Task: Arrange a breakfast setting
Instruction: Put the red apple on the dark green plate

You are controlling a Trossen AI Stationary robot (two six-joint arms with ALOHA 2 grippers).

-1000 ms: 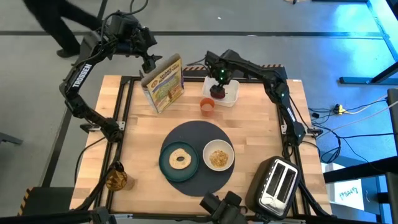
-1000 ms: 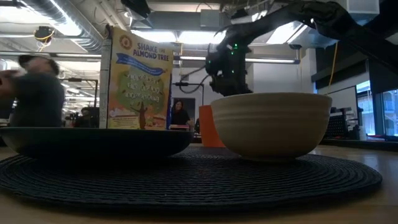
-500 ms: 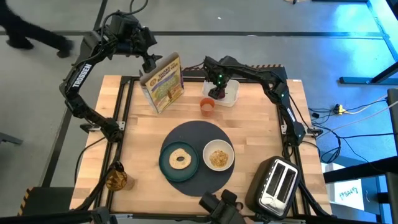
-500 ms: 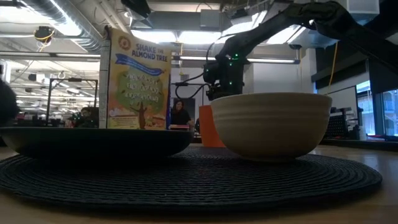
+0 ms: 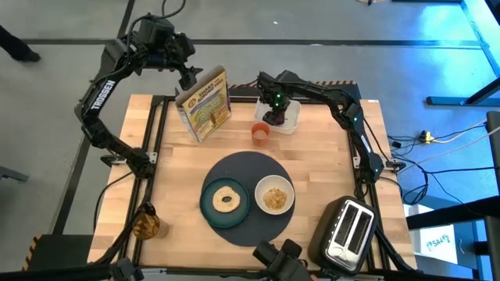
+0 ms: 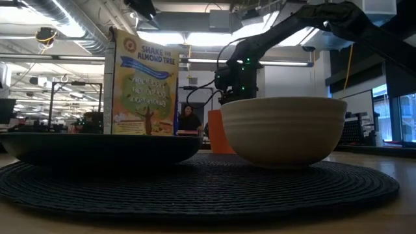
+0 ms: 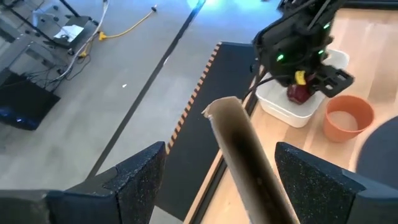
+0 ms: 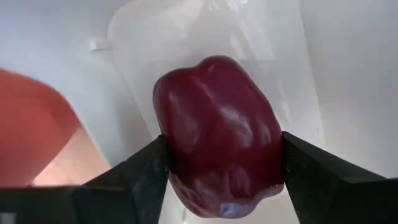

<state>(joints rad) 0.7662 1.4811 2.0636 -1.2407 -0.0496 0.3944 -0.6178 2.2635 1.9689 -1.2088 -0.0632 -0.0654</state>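
Observation:
The dark red fruit [image 8: 217, 149] sits in a white container [image 5: 287, 117] at the table's far side, and my right gripper [image 5: 274, 114] is shut on it. The small orange cup [image 5: 260, 131] stands just left of the container. My left gripper [image 5: 190, 80] is open at the top of the upright cereal box [image 5: 205, 104]. Its fingers [image 7: 140, 180] stand on either side of the box's top edge [image 7: 239, 146] with gaps. On the round dark-grey mat [image 5: 242, 168] are the teal plate [image 5: 211, 204] with the ring-shaped bread [image 5: 227, 200] and the white bowl [image 5: 274, 195] of cereal. The spoon is out of view. My right gripper pinches the dark red fruit by two opposite sides [image 8: 166, 155] between its two fingers [image 8: 134, 180], coming from above and pointing down into the white container. Whether the fruit rests on the container's floor or is lifted cannot be told.
A silver toaster [image 5: 348, 230] stands at the near right corner and an amber jar [image 5: 145, 224] at the near left edge. Bare wood lies between the mat and the cereal box.
My right gripper has sunk a little toward the white container, staying over the fruit. A person beyond the table's far left has walked almost out of view.

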